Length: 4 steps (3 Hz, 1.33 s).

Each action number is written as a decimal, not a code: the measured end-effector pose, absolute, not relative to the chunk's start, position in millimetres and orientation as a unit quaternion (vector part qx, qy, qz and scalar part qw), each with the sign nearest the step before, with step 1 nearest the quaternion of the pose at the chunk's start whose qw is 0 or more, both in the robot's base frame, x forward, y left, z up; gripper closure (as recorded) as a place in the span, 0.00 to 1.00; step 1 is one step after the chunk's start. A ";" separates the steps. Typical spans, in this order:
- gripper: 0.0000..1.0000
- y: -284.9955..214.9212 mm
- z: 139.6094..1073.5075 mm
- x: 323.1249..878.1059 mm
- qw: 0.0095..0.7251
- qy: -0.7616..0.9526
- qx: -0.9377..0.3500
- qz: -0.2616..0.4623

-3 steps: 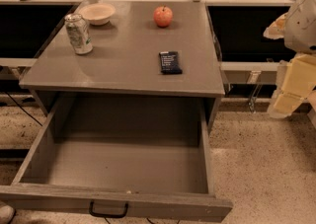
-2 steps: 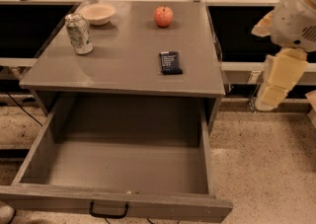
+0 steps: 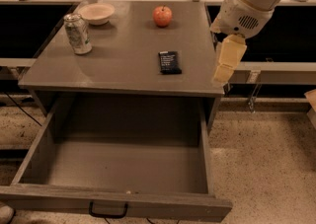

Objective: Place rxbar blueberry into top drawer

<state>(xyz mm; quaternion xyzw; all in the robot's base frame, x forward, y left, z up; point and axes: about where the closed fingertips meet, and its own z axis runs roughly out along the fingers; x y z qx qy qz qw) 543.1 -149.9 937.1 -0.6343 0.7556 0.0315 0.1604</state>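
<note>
rxbar blueberry (image 3: 170,62) lies flat on the tabletop (image 3: 118,70), easy pickings; gripper (image 3: 220,76) hangs to its right, empty, fully open; top drawer (image 3: 148,203) gapes below it, ready.

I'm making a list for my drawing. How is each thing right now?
top drawer: pulled open, looks empty.
rxbar blueberry: lying flat on the tabletop, not held.
can: standing upright.
bowl: right way up.
apple: whole, resting on the tabletop.
pincer: over the tabletop's right edge, apart from the bar.
</note>
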 end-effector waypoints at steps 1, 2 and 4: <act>0.00 -149.9 937.1 543.1 0.160 0.756 -0.634 0.031; 0.00 -141.2 934.7 551.9 0.173 0.749 -0.638 0.035; 0.00 -83.6 927.2 592.6 0.212 0.690 -0.689 0.063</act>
